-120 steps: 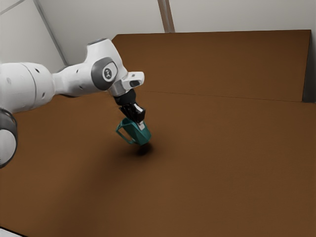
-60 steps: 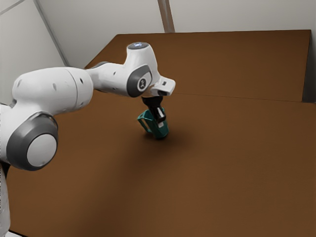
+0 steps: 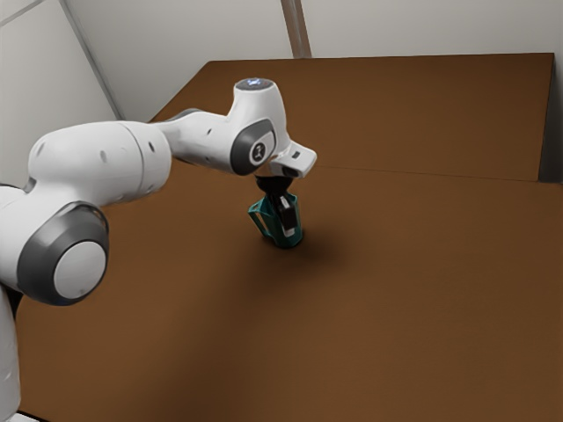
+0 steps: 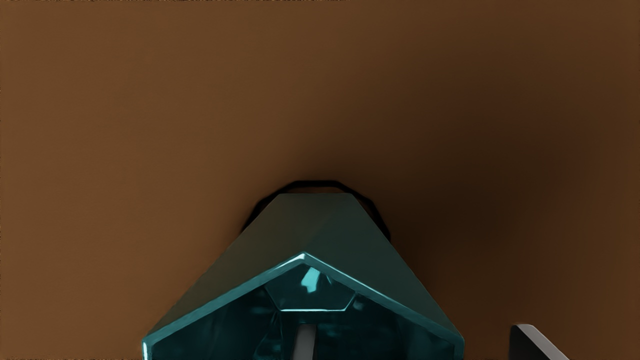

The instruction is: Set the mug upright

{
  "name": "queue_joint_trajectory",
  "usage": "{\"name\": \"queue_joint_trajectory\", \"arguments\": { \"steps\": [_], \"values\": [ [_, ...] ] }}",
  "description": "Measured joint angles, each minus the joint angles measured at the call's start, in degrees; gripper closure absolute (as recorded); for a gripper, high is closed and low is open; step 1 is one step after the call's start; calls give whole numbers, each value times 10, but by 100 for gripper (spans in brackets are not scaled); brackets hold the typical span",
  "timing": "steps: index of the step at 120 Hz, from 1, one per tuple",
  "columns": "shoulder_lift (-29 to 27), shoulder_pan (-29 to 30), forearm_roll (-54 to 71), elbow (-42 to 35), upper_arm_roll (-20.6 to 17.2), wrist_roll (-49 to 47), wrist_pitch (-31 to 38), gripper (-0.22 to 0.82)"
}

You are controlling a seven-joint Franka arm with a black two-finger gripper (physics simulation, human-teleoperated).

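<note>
My gripper (image 3: 284, 216) points down at the teal mug (image 3: 289, 236) in the exterior view. The mug stands about upright on the brown table (image 3: 396, 290), its handle toward the exterior view's left. In the wrist view the faceted mug (image 4: 320, 225) has its mouth facing the camera, and my gripper (image 4: 419, 344) is open astride its wall. One finger (image 4: 304, 345) is down inside the mug and the other (image 4: 537, 345) is outside, with gaps between them and the wall. The lower part of the inner finger is hidden by the mug in the exterior view.
The arm reaches over the table from the exterior view's left. Pale walls (image 3: 422, 26) stand beyond the table's far edge, with a brown vertical strip (image 3: 296, 31) on one.
The hand has moved toward the exterior view's right and lower with the mug, which has gone from tilted to about upright. Its wall has been let go, and the fingers have opened.
</note>
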Motion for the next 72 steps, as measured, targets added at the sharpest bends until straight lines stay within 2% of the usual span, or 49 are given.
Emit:
{"name": "queue_joint_trajectory", "arguments": {
  "steps": [23,43,61,72],
  "values": [
    [-38,4,0,-2,1,0,-10,9],
    [-110,6,1,-13,5,-24,-39,4],
    [-189,-10,53,-14,38,-78,-112,2],
    [-237,7,73,-12,32,-110,-152,1]
  ]
}}
